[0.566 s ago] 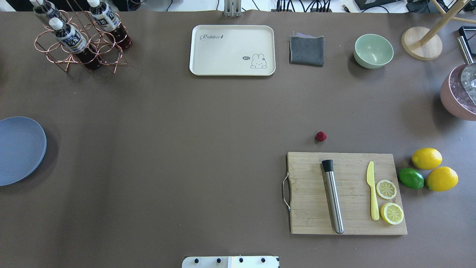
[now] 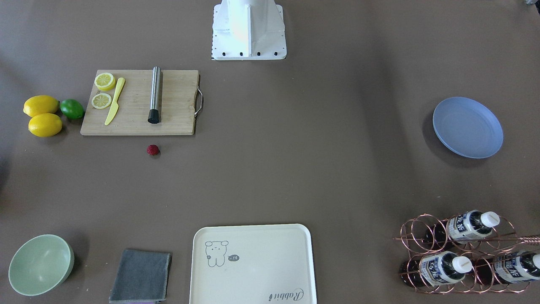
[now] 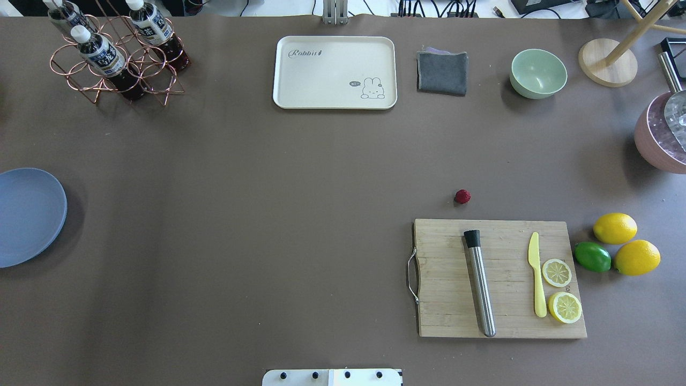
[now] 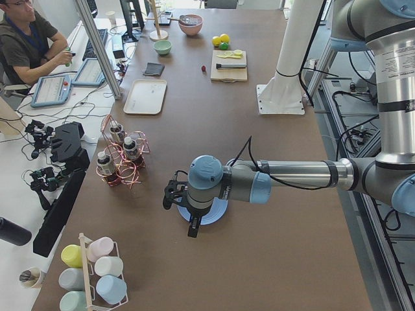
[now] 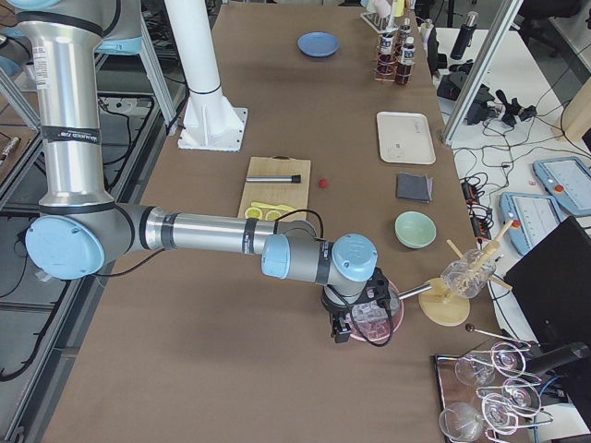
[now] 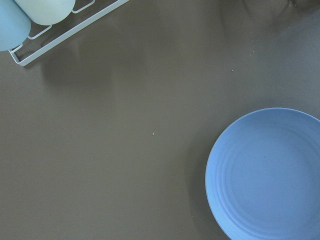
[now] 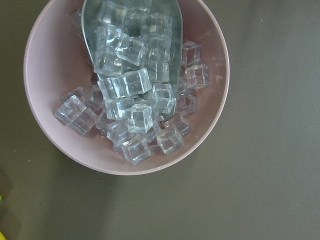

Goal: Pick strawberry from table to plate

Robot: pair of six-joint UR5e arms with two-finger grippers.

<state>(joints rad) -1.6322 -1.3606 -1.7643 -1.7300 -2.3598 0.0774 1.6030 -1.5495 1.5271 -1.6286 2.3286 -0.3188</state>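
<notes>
The strawberry (image 3: 462,197) (image 2: 152,149) is a tiny dark-red berry lying on the table (image 3: 268,214), just beyond the cutting board's far edge. The light blue plate (image 3: 27,214) (image 2: 467,126) lies empty at the table's left end. My left gripper (image 4: 194,228) hangs over the plate's edge; the left wrist view shows the plate (image 6: 270,175) at lower right. My right gripper (image 5: 343,328) hovers above a pink bowl of ice cubes (image 7: 125,85) at the right end, far from the berry. Whether either gripper is open or shut I cannot tell.
A wooden cutting board (image 3: 498,279) carries a steel muddler, a yellow knife and lemon halves. Two lemons and a lime (image 3: 592,256) lie to its right. At the far edge are a cream tray (image 3: 335,72), grey cloth, green bowl (image 3: 537,72) and bottle rack (image 3: 112,53).
</notes>
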